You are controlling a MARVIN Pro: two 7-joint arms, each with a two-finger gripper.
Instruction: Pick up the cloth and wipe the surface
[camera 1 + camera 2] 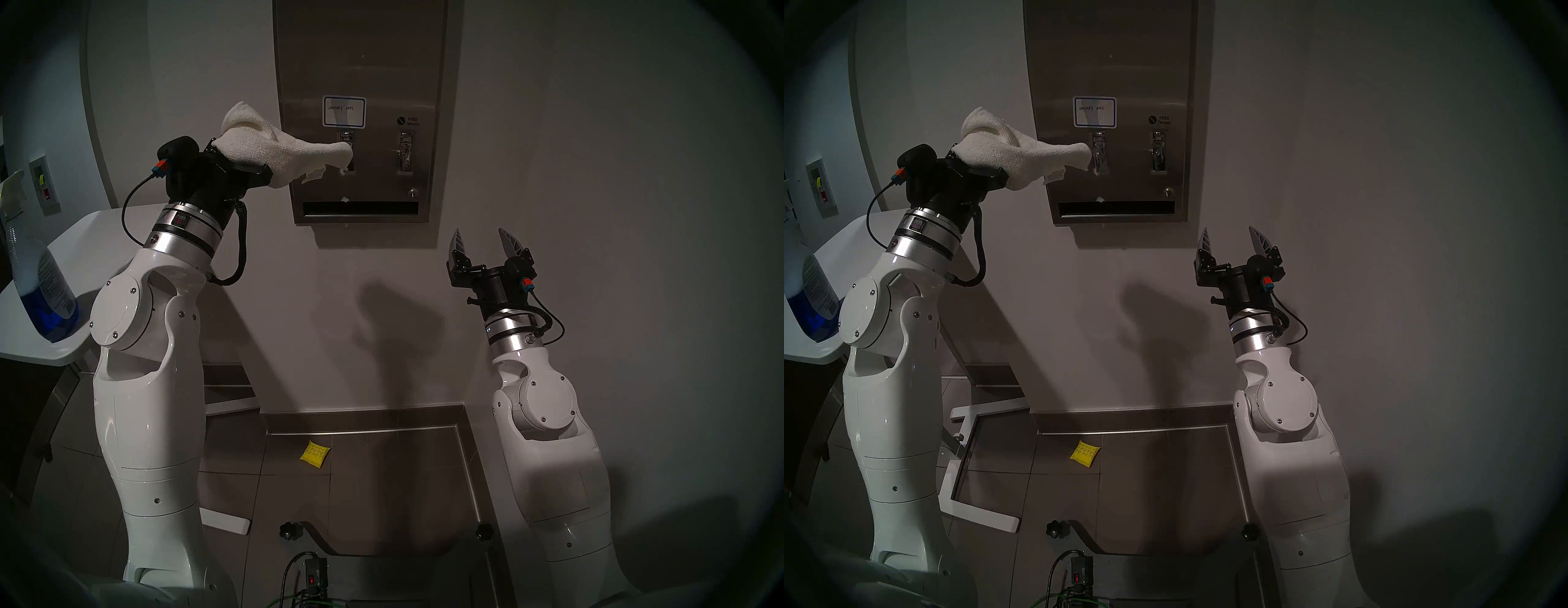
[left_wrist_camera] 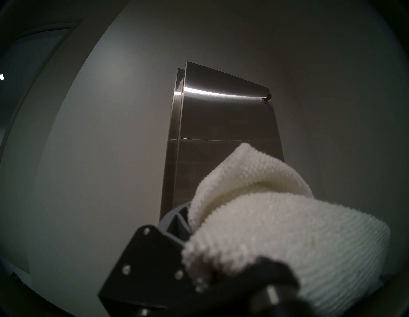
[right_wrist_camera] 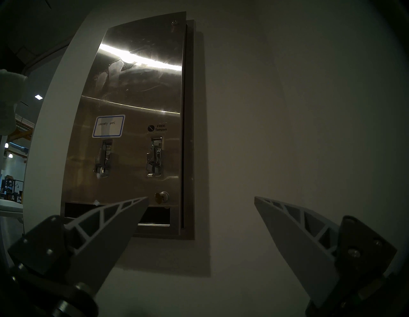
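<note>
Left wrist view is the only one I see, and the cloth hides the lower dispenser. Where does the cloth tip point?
Observer: The cloth has its tip at the left lever of the dispenser, under the label. I cannot confirm contact.
Operator: And the other arm?
Observer: The right gripper is open and empty, lower, to the right of the dispenser.
Operator: Any dirt visible?
Observer: Pale smears show high on its front, on the left side.
</note>
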